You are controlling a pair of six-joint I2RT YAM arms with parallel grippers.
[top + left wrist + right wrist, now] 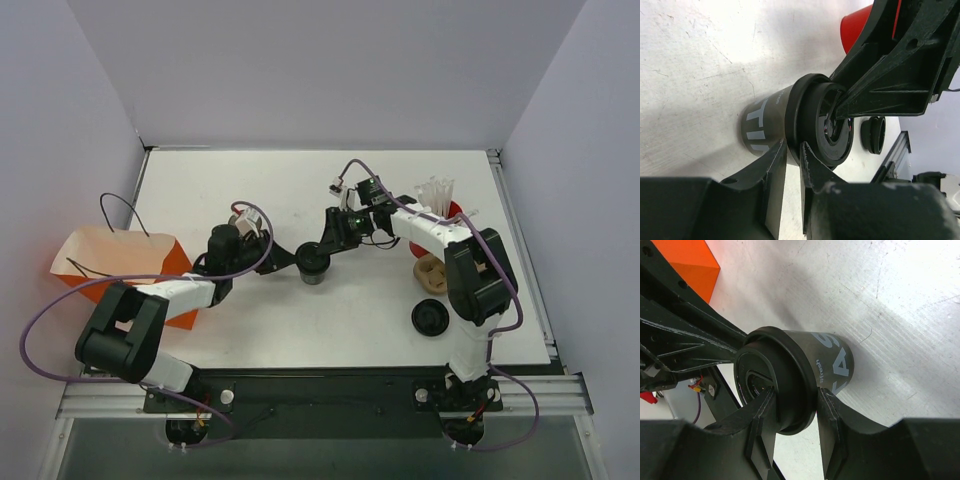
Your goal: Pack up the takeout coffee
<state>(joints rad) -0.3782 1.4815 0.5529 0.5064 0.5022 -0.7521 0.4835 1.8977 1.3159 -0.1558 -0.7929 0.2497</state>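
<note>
- The small dark takeout coffee cup with a black round lid [313,263] stands upright on the white desk [300,190]. It is to the right of the orange paper bag [120,262] and well apart from it.
- The lid sits on the cup, so I think that part of the job is done.
- The right pincer [795,407] pinches the takeout coffee cup at its top, on the side away from the bag. One finger lies on the lid and the other presses the cup's wall just under the lid's rim.
- The left pincer [792,155] reaches the cup from the bag's side. Its two fingers are close together with the lid's rim between them, so it looks like it pinches the rim too.
- The cup is not in the bag, and it looks to be resting on the desk, not lifted.
- So the big part is not yet done. I think the cup has to go up, across to the bag, and down into the bag's mouth without tipping.
- With both pincers on one small cup, one of them will likely have to let go first.
- A flat black lid disc [430,318] lies farther right of the bag than the cup does, and nothing touches it.
</note>
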